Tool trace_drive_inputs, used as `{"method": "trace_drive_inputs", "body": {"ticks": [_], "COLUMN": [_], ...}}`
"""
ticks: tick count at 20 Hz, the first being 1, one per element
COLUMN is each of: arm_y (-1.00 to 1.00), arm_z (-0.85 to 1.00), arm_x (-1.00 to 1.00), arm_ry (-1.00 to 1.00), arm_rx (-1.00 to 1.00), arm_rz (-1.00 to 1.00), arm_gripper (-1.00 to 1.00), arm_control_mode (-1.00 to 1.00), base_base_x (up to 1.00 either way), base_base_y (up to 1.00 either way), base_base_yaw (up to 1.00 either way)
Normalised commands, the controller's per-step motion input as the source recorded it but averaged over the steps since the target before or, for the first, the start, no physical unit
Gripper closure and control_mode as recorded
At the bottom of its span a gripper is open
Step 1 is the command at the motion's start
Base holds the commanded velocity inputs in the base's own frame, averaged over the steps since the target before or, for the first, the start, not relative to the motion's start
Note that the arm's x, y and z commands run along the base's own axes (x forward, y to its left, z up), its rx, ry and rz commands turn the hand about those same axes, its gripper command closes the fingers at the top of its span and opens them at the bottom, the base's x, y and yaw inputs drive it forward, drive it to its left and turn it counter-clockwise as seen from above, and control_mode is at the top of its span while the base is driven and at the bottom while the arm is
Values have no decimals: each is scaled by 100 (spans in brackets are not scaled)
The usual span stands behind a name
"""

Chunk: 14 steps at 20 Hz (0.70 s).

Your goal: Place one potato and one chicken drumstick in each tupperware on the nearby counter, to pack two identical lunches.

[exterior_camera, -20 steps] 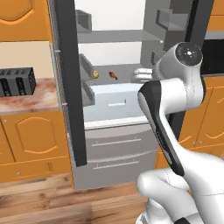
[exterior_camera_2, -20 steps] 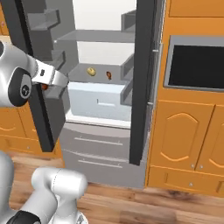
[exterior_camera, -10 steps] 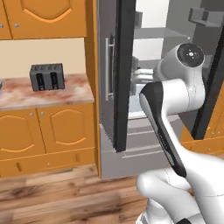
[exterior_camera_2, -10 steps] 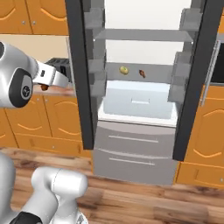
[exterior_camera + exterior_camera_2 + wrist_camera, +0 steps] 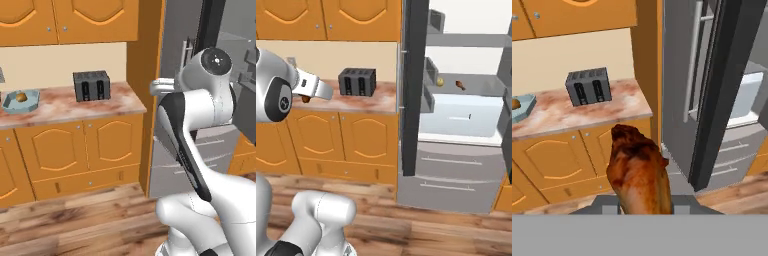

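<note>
Pincer fingertips visible: in the hand view the chicken drumstick (image 5: 639,177) is between them, its fat reddish-brown bulk rising from the bottom centre. Pincer (image 5: 306,98) seen from the right base camera at the end of the white forearm, a small reddish lump at its tip, clamped on the drumstick; fine detail too small to resolve.

Table (image 5: 60,105): marble top over orange cabinet doors, left of the fridge. Black toaster (image 5: 91,85) stands on it. Pale teal tupperware (image 5: 21,101) sits at the left, cut by the frame edge in the hand view, holding one golden-brown potato (image 5: 21,97). It lies well apart from the held drumstick.

Fridge (image 5: 466,100) open; on its shelf a small yellow potato (image 5: 440,81) and a second drumstick (image 5: 460,85), near each other, apart.
</note>
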Motion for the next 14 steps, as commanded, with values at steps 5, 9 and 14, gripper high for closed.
{"method": "trace_drive_inputs", "body": {"ticks": [5, 9, 14], "arm_y": [0, 0, 0], "arm_z": [0, 0, 0], "arm_x": [0, 0, 0], "arm_ry": [0, 0, 0], "arm_rx": [0, 0, 0], "arm_rz": [0, 0, 0], "arm_gripper": [100, 100, 100], "arm_control_mode": [100, 100, 100], "base_base_x": [1, 13, 41], "base_base_y": [100, 100, 100], "base_base_yaw": [-12, -4, 6]}}
